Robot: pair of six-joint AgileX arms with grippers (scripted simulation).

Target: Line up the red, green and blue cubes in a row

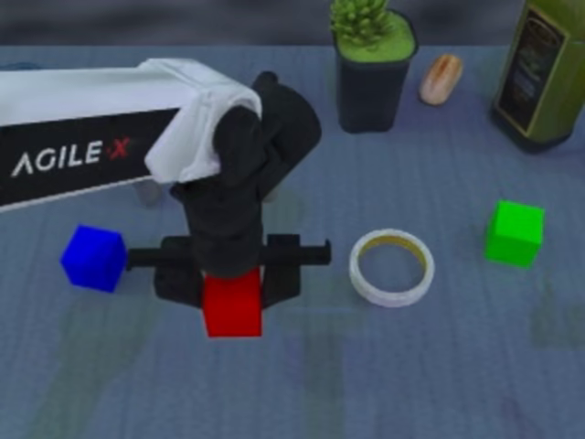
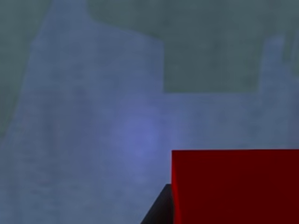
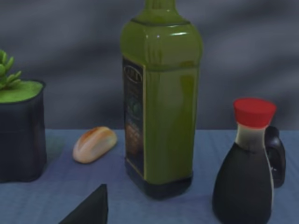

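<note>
While the left arm reaches in from the table's left edge, its gripper (image 1: 232, 279) points straight down over the left-centre of the table, with the red cube (image 1: 233, 305) clamped between its two black fingers. From above, the cube's near half shows below the wrist body; the fingers press on its left and right faces. In the left wrist view the red cube (image 2: 235, 185) fills the frame's corner, with a sliver of one dark finger (image 2: 159, 210) against its side and bare blue-grey table (image 2: 117, 140) beyond. Whether the cube rests on the table or hangs just above it cannot be told.

Blue cube (image 1: 92, 257): just left of the gripper, apart from it, near the end of the gripper's crossbar.
Green cube (image 1: 515, 233): far to the right, well apart from the other two.
White tape ring (image 1: 392, 267): lying flat between the gripper and the green cube.

Far edge of the table, left to right: potted plant (image 1: 373, 64), bread roll (image 1: 441, 78), green bottle (image 1: 542, 73). The right wrist view adds a dark soy-sauce bottle (image 3: 246, 170) with a red cap beside the green bottle.

Right arm: out of the top view; jaw state cannot be told.
</note>
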